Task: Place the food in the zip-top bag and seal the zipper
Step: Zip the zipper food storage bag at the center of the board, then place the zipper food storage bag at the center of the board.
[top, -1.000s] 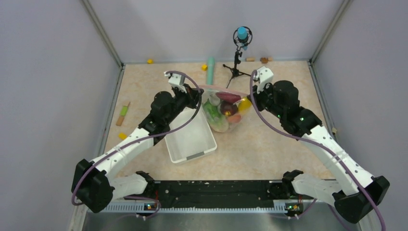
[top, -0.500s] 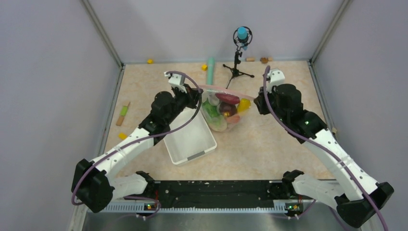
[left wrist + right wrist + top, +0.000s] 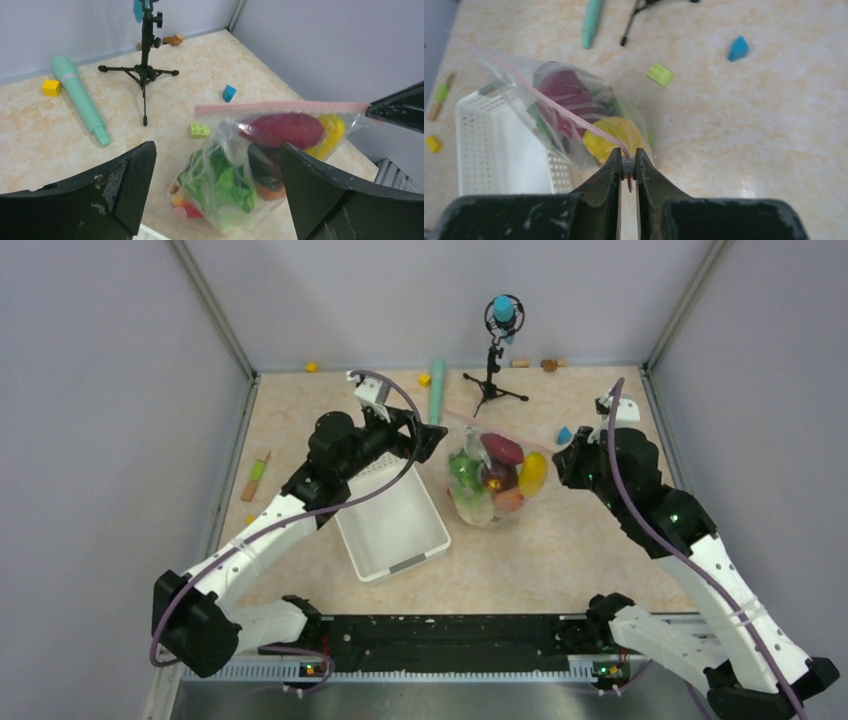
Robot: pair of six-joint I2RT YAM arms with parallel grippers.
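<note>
The bag [image 3: 490, 502] hangs over mid-counter, just right of the basket [image 3: 390, 525], with the food [image 3: 220, 180] bunched in its lower half. Its belly seems to hang clear of the counter [image 3: 560, 550]. The zipper [image 3: 280, 105] runs taut along the top as one pink line. It looks pressed shut, though the wrist views are too coarse to be sure.

The film is thin, soft and slick, and the load makes it bottom-heavy, so it will sag and swing from any single hold. The strip is the stiffest part and its ends are the best place to pinch.

The right fingers [image 3: 644, 175] are clamped on the zipper's right end. The left fingers [image 3: 125, 182] stand wide apart near the left corner, touching nothing.

No readable print or brand shows.
</note>
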